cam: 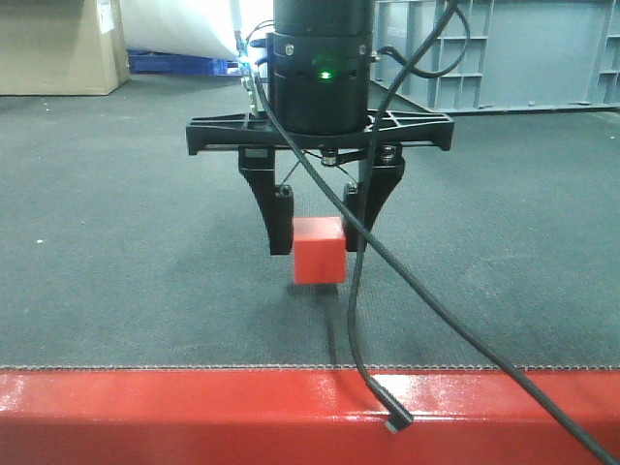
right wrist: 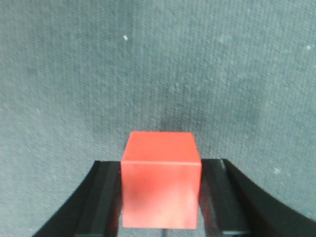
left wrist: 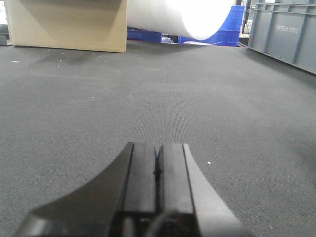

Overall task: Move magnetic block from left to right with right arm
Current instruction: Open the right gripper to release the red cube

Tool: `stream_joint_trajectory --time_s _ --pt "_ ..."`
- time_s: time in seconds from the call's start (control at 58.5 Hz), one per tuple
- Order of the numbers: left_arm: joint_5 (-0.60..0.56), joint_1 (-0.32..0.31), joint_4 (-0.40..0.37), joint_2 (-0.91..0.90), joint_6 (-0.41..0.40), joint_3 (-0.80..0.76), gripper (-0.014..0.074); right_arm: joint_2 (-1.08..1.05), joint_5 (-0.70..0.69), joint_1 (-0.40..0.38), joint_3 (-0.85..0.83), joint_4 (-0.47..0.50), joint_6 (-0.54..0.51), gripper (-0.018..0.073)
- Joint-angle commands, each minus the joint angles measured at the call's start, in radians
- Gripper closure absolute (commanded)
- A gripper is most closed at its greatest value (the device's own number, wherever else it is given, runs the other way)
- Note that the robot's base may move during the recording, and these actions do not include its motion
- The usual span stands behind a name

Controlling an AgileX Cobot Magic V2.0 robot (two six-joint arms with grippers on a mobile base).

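The magnetic block (cam: 319, 254), a small plain red cube, sits between the black fingers of my right gripper (cam: 319, 242), which points down over the dark grey mat (cam: 116, 242). In the right wrist view the magnetic block (right wrist: 161, 192) fills the gap of the right gripper (right wrist: 161, 165), with both pads pressed on its sides. Its underside is close to the mat, and I cannot tell whether it touches. My left gripper (left wrist: 158, 148) is shut with nothing in it, low over bare mat.
A glossy red table edge (cam: 194, 417) runs along the front. A black cable (cam: 436, 310) hangs from the right arm across it. At the back stand a cardboard box (left wrist: 64, 24), a white roll (left wrist: 197, 17), blue bins (left wrist: 232, 34) and grey crates (cam: 504, 48).
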Motion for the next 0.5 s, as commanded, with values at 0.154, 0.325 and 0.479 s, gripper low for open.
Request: stream_joint_trajectory --time_s 0.154,0.325,0.479 --pt "-0.083 -0.006 -0.008 -0.007 -0.001 0.01 0.0713 -0.057 -0.022 -0.002 -0.014 -0.013 0.008 0.0087" --pt "-0.083 -0.006 -0.008 -0.007 -0.001 0.01 0.0713 -0.057 -0.023 -0.002 0.003 -0.014 0.013 0.0022" --pt "-0.083 -0.006 -0.008 -0.007 -0.001 0.01 0.0713 -0.071 -0.05 -0.002 -0.006 -0.018 0.027 -0.0016"
